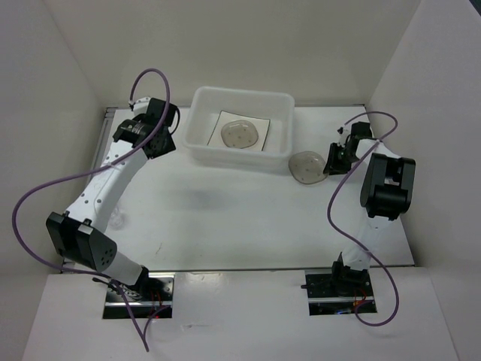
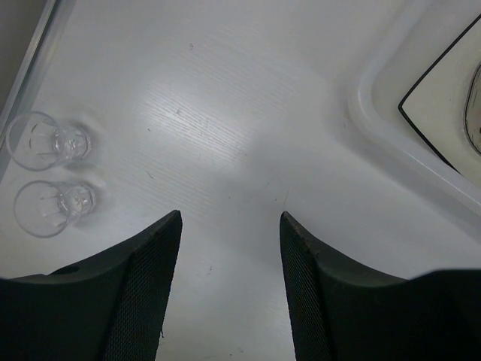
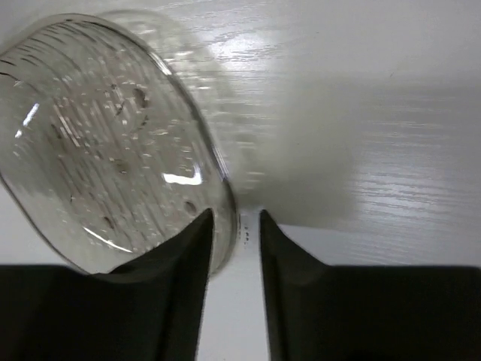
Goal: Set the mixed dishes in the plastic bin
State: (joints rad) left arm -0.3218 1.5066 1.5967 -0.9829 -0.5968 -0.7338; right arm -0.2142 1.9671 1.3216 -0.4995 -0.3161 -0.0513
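The plastic bin (image 1: 240,94) stands at the back middle, with the square white plate (image 1: 263,128) flat inside and one round greyish dish (image 1: 240,134) on it. The second round dish (image 1: 306,167) is just right of the bin, tilted. My right gripper (image 1: 329,160) is closing on its rim; in the right wrist view the dish (image 3: 105,135) fills the left side, its rim between the fingertips (image 3: 235,214). My left gripper (image 1: 159,143) is open and empty left of the bin. Its wrist view shows the gripper (image 2: 229,218) over bare table, two tiny clear cups (image 2: 52,173) at far left, and the bin's corner (image 2: 391,128) at right.
White walls enclose the table on the left, back and right. A metal rail (image 1: 105,139) runs along the left edge. Purple cables loop off both arms.
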